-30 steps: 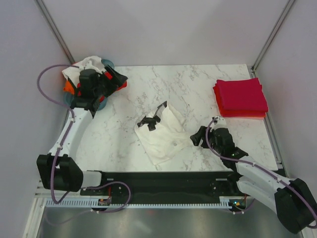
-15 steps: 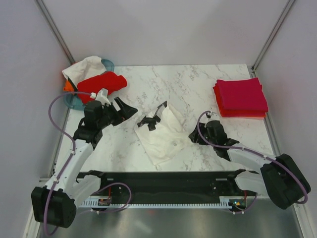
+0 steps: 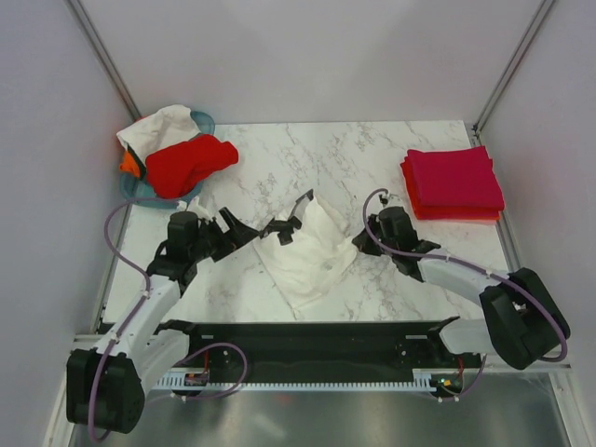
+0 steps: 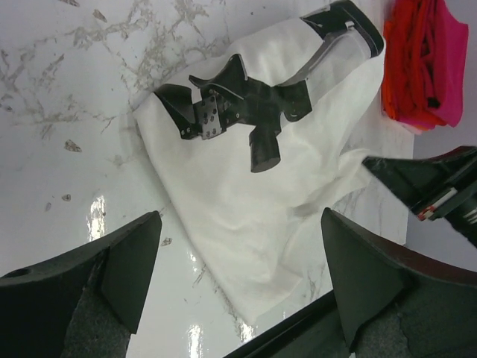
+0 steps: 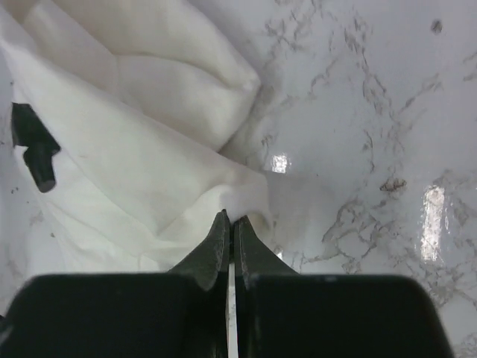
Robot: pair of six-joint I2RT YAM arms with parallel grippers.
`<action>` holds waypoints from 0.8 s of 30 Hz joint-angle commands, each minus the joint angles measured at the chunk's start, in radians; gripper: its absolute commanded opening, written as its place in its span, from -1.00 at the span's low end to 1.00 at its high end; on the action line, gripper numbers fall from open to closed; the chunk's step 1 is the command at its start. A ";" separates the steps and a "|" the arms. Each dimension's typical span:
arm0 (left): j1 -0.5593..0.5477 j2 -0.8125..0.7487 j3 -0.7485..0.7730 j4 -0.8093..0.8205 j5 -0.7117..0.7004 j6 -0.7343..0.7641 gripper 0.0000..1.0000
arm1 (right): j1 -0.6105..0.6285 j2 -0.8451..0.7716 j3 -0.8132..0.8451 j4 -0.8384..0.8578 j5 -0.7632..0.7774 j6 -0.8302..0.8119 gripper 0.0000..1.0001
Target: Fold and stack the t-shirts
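Reaching low, left tool (image 3: 244,229) gapes wide beside white t-shirt (image 3: 312,256); right tool (image 5: 229,221) sits closed at its edge.

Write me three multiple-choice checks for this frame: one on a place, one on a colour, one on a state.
1. Where does the folded crimson stack lie?
A. At the near left of the table
B. At the far right of the table
C. In the teal basket

2. What colour is the print on the white t-shirt?
A. Black
B. Blue
C. Green

3. How do the left gripper's fingers stand?
A. Spread open, holding nothing
B. Shut on a red shirt
C. Shut on the basket's rim

Answers:
1 B: the folded crimson stack sits by the far right edge of the table.
2 A: the print on the white t-shirt is black.
3 A: the left gripper shows its fingers wide apart in its wrist view, with only the shirt lying beyond them.
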 commanded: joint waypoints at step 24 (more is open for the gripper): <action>-0.016 -0.369 -0.300 0.377 0.001 0.020 0.68 | 0.110 -0.150 0.972 -0.428 0.333 -0.264 -1.00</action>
